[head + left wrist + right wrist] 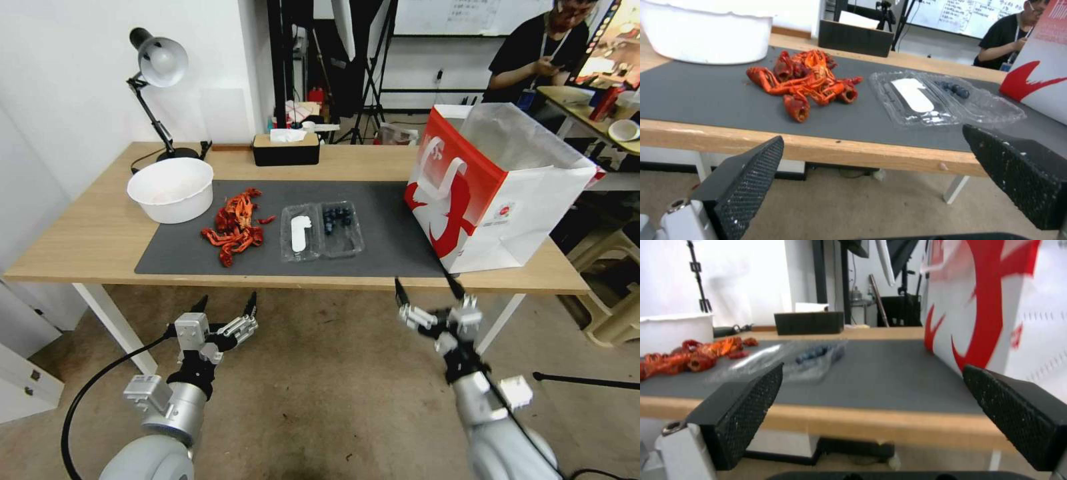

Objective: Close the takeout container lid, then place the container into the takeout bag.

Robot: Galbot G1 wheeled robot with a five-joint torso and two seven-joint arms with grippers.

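Below the table edge, both end effectors, left (225, 305) and right (428, 288), spread wide, empty.

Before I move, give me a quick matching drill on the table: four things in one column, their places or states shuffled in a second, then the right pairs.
Things:
1. takeout container
2. takeout bag
3. white bowl
4. left claw

Places or states:
A. at the mat's left rear corner
B. open, in front of the table edge
C. lying open on the mat, lid folded flat
D. standing at the table's right end

Pairs: 1-C, 2-D, 3-A, 4-B
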